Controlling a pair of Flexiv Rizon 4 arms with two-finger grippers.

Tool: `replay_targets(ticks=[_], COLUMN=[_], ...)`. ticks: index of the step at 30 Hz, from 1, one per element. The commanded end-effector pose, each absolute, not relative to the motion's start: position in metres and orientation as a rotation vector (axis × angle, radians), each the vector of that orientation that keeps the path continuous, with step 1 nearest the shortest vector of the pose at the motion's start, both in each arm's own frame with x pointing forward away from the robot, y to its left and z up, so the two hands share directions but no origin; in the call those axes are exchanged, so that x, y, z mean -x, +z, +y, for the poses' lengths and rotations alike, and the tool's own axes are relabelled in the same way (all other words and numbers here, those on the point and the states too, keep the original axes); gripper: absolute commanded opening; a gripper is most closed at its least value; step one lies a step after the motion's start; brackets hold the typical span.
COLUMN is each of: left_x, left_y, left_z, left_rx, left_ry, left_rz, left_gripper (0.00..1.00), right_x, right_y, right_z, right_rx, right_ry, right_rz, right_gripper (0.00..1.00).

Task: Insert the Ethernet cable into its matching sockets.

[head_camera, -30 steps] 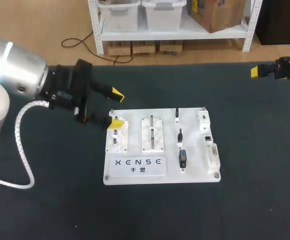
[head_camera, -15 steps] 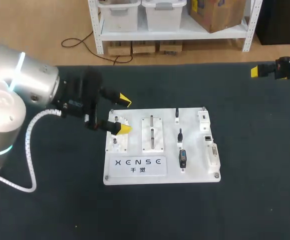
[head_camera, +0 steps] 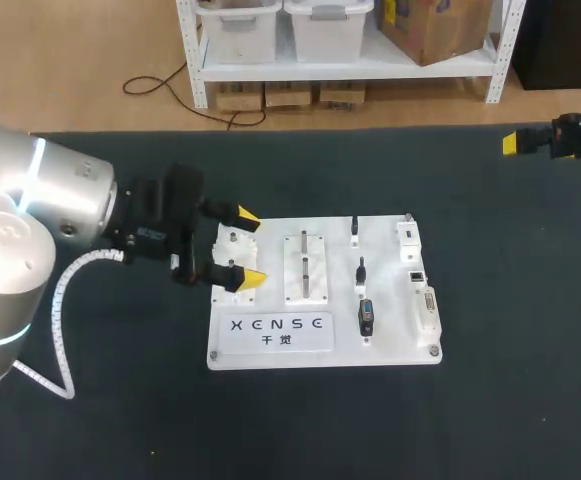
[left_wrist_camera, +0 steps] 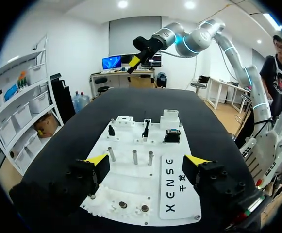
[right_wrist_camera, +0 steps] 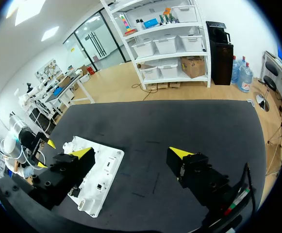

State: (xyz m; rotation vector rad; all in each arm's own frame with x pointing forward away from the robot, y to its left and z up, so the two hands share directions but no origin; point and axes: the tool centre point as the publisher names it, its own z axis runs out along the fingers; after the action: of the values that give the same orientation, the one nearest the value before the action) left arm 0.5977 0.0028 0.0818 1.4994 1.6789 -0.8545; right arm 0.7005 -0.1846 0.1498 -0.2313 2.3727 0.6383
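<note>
The white connector board (head_camera: pixel 390 320) lies mid-table. It carries small black plugs (head_camera: pixel 366 317) and white sockets (head_camera: pixel 416 275) along its right side; I see no loose Ethernet cable. My left gripper (head_camera: pixel 250 248) is open, its yellow tips astride the board's left end. In the left wrist view the gripper (left_wrist_camera: pixel 148 162) hangs over the board (left_wrist_camera: pixel 131 187) with nothing between its fingers, three metal pegs (left_wrist_camera: pixel 134 156) just ahead of it. My right gripper (head_camera: pixel 511 143) is far off at the table's back right. In its own view it (right_wrist_camera: pixel 131 153) is open and empty, with the board (right_wrist_camera: pixel 94 179) off to the left.
A printed label plate (head_camera: pixel 275 332) covers the board's front left. A white ribbed hose (head_camera: pixel 55 300) loops from my left arm down over the table's left side. Dark table surface surrounds the board.
My left gripper has shifted right and toward the front, from the board's back-left corner to over its left end. The right arm has kept still.
</note>
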Motion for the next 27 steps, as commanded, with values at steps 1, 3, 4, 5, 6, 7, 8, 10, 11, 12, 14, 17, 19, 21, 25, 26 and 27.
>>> replay_targets(ticks=[1, 3, 4, 5, 6, 7, 8, 10, 11, 12, 14, 17, 19, 21, 25, 26, 27], left_x=[-0.599, -0.599, -0.599, -0.599, -0.599, -0.599, -0.599, -0.599, -0.599, -0.599, -0.599, -0.599, -0.599, -0.599, -0.599, -0.599, -0.599], left_y=[0.080, 0.080, 0.080, 0.080, 0.080, 0.080, 0.080, 0.080, 0.080, 0.080, 0.080, 0.080, 0.080, 0.080, 0.080, 0.080, 0.080], left_z=[0.005, 0.005, 0.005, 0.005, 0.005, 0.005, 0.005, 0.005, 0.005, 0.005, 0.005, 0.005, 0.005, 0.005, 0.005, 0.005, 0.005], left_rx=[-1.498, -1.498, -1.498, -1.498, -1.498, -1.498, -1.498, -1.498, -1.498, -1.498, -1.498, -1.498, -1.498, -1.498, -1.498, -1.498, -1.498], left_ry=[-0.860, -0.860, -0.860, -0.860, -0.860, -0.860, -0.860, -0.860, -0.860, -0.860, -0.860, -0.860, -0.860, -0.860, -0.860, -0.860, -0.860], left_rz=[1.672, 1.672, 1.672, 1.672, 1.672, 1.672, 1.672, 1.672, 1.672, 1.672, 1.672, 1.672, 1.672, 1.672, 1.672, 1.672, 1.672], left_gripper=[1.00, 1.00, 1.00, 1.00, 1.00, 1.00, 1.00, 1.00, 1.00, 1.00, 1.00, 1.00, 1.00, 1.00, 1.00, 1.00, 1.00], right_x=[-0.701, -0.701, -0.701, -0.701, -0.701, -0.701, -0.702, -0.702, -0.701, -0.700, -0.697, -0.689, -0.681, -0.673, -0.656, -0.652, -0.649], right_y=[0.150, 0.150, 0.150, 0.150, 0.150, 0.150, 0.151, 0.156, 0.159, 0.162, 0.164, 0.164, 0.159, 0.152, 0.133, 0.128, 0.123], right_z=[-0.185, -0.185, -0.185, -0.185, -0.185, -0.185, -0.182, -0.167, -0.159, -0.147, -0.125, -0.090, -0.068, -0.050, -0.024, -0.019, -0.014], right_rx=[0.234, 0.234, 0.234, 0.234, 0.234, 0.234, 0.242, 0.275, 0.279, 0.292, 0.316, 0.361, 0.389, 0.392, 0.360, 0.355, 0.364], right_ry=[0.641, 0.641, 0.641, 0.641, 0.641, 0.641, 0.620, 0.593, 0.584, 0.581, 0.579, 0.549, 0.502, 0.475, 0.377, 0.345, 0.326], right_rz=[2.373, 2.373, 2.373, 2.373, 2.373, 2.373, 2.380, 2.390, 2.384, 2.401, 2.419, 2.469, 2.533, 2.605, 2.724, 2.744, 2.759], right_gripper=[1.00, 1.00, 1.00, 1.00, 1.00, 1.00, 1.00, 1.00, 1.00, 1.00, 1.00, 1.00, 1.00, 1.00, 1.00, 1.00, 1.00])
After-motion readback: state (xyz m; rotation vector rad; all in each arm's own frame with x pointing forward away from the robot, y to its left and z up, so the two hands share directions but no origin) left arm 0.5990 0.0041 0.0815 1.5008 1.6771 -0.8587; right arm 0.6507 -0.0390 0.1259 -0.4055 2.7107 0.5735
